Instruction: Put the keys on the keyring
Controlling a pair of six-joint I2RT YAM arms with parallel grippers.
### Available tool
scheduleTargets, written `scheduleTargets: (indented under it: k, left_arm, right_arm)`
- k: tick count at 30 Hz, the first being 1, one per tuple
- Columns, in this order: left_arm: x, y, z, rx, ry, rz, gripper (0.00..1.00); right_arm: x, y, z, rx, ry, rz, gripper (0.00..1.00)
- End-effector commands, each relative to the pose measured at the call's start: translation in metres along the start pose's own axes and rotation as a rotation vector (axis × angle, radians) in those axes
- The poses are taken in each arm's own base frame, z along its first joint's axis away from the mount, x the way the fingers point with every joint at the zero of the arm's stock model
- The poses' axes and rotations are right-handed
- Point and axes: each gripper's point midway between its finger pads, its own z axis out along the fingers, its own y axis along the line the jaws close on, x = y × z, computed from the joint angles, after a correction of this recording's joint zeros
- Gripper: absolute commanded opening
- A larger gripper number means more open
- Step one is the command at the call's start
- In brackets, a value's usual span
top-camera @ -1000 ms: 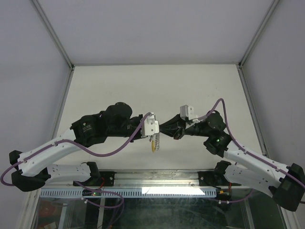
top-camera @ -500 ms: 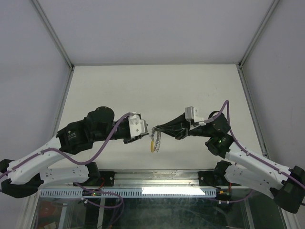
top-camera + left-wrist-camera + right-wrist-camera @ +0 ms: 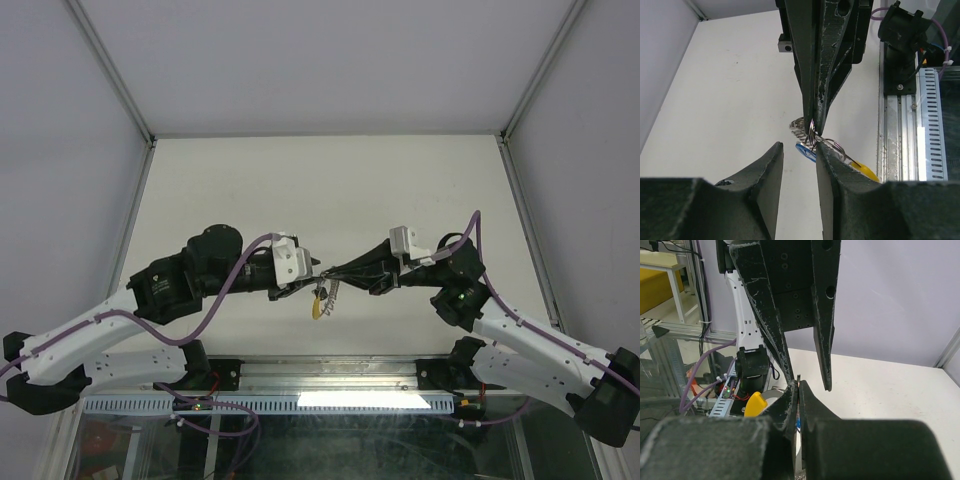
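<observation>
The right hand [image 3: 327,274] is pressed together on the keyring [image 3: 799,123], pinching its thin wire loops at the fingertips and holding it up above the table [image 3: 330,180]. The ring hangs below that pinch with its yellow segment [image 3: 865,173] lowest, and a blue key [image 3: 803,150] sits among the loops. The left hand [image 3: 798,148] faces it tip to tip, fingers spread with the ring's wire loops between them.
</observation>
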Motion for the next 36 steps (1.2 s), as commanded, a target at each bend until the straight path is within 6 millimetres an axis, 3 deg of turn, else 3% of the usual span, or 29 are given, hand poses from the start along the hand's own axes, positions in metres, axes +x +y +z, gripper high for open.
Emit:
scheduleTargets:
  k: [1,9,13,21,25,28,36]
  left_arm:
    - [-0.021,-0.005,0.007,0.041,-0.083,0.002,0.29]
    - [-0.022,-0.009,0.012,0.07,-0.085,0.005,0.16]
    - [-0.023,-0.01,0.014,0.08,-0.086,0.007,0.0]
    - [-0.022,-0.004,0.006,0.048,-0.055,0.021,0.0]
    - [-0.008,0.001,0.003,0.034,0.041,0.031,0.0]
    - [0.007,0.002,0.0,0.04,0.147,0.042,0.0]
    - [0.037,0.009,-0.008,0.042,0.381,0.057,0.0]
  right_arm:
    - [-0.034,0.004,0.003,-0.028,-0.089,-0.067,0.0]
    - [-0.033,0.006,0.003,-0.038,-0.084,-0.066,0.0]
    - [-0.031,0.007,0.003,-0.042,-0.079,-0.064,0.0]
    - [-0.018,0.005,-0.001,-0.026,-0.007,-0.073,0.02]
    - [-0.013,0.001,-0.007,0.006,0.035,-0.097,0.21]
    - [-0.004,-0.003,-0.011,0.028,0.101,-0.102,0.29]
    - [0.021,-0.03,-0.022,0.206,0.21,-0.026,0.31]
